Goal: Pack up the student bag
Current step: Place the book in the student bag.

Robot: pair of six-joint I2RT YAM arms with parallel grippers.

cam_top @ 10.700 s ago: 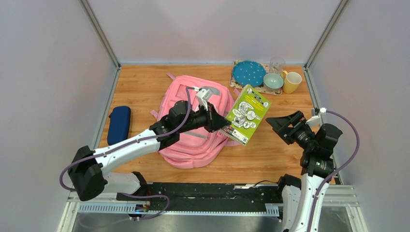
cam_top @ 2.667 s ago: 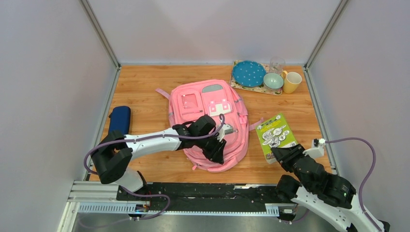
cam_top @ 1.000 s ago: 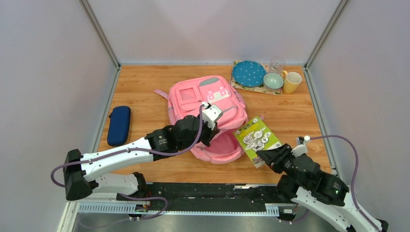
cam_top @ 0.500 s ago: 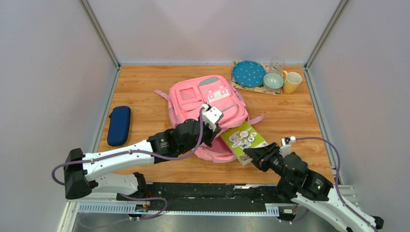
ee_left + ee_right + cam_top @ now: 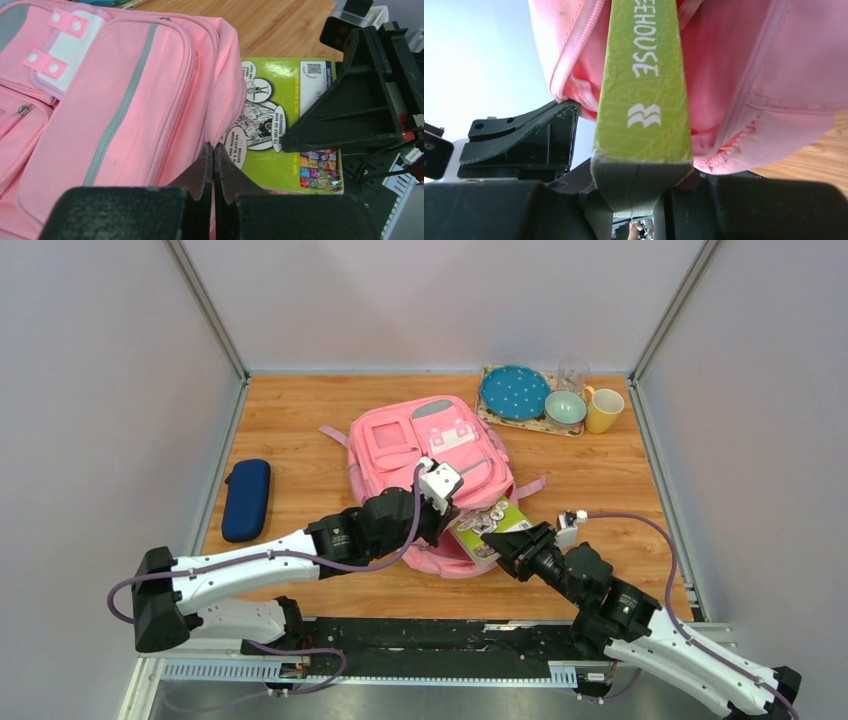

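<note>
**Book Insertion into the Main Compartment: In Progress**

**Position of parts.** The student bag (image 5: 420, 445) lies front-up at the centre of the table (image 5: 300, 420). Its open mouth faces 5 o'clock, toward the arm bases. A navy case (image 5: 246, 498) lies well apart at the bag's 9 o'clock and is not yet packed.

**Left tool.** The left gripper (image 5: 446, 524) sits at the upper lip of the mouth with its fingers pressed fully together. The pinch point is hidden behind the fingers in the left wrist view. It appears, however, to hold a fold of the lip fabric and to keep the mouth raised.

**Right tool.** The right gripper (image 5: 497, 543) stands at a narrow opening, clamped across the near end of a green book (image 5: 488, 523). The right wrist view shows the spine (image 5: 644, 90) running from the jaws straight into the pink opening. The zip edges pass on either side of it.

**Step in hand.** The far part of the book is inside the mouth. The near part, with the cover print in view, is outside at the bag's 4 o'clock.

**Next move.**
1. Advance the right arm toward 10 o'clock, along the line of the spine.
2. Hold the lip up with the left tool until the book clears the zip.
3. Release the book only once it is fully inside.

**Caution.** A corner catching on the zip edge would likely drag the bag across the table.
</note>
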